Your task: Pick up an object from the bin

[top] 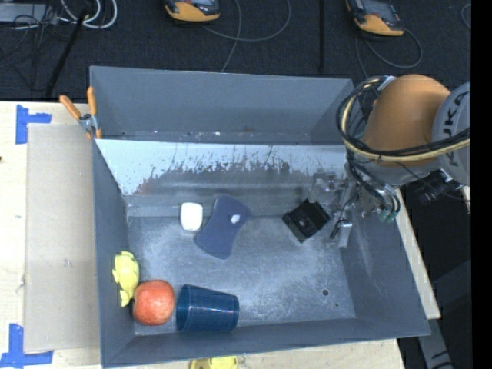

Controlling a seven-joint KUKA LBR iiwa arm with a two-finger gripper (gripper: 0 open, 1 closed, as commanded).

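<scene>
Hanging over the right side of the grey metal bin (231, 114): one gripper (340, 233), reaching in from the right on an arm whose wrist carries an orange cover (403, 118) and looped cables. Gripper state: whether it is open or closed cannot be told from this view. Nearest item: one small black object (306, 220), boxy and set at an angle, lying on the bin floor just to the left of the gripper, near the foot of the back wall; whether the two touch cannot be told, and the object is not seen held. Remaining contents, all well apart from the gripper. Item: one flat blue pad (222, 226) with a white spot on it, near the middle of the floor, tilted. Item: one small white block (191, 216), just beside the pad's left edge. Item: one dark blue cup (207, 308), lying on its side along the front wall. Item: one red round fruit (154, 302), touching the cup's left end. Item: one yellow toy (125, 277), in the front left corner, against the fruit.
</scene>
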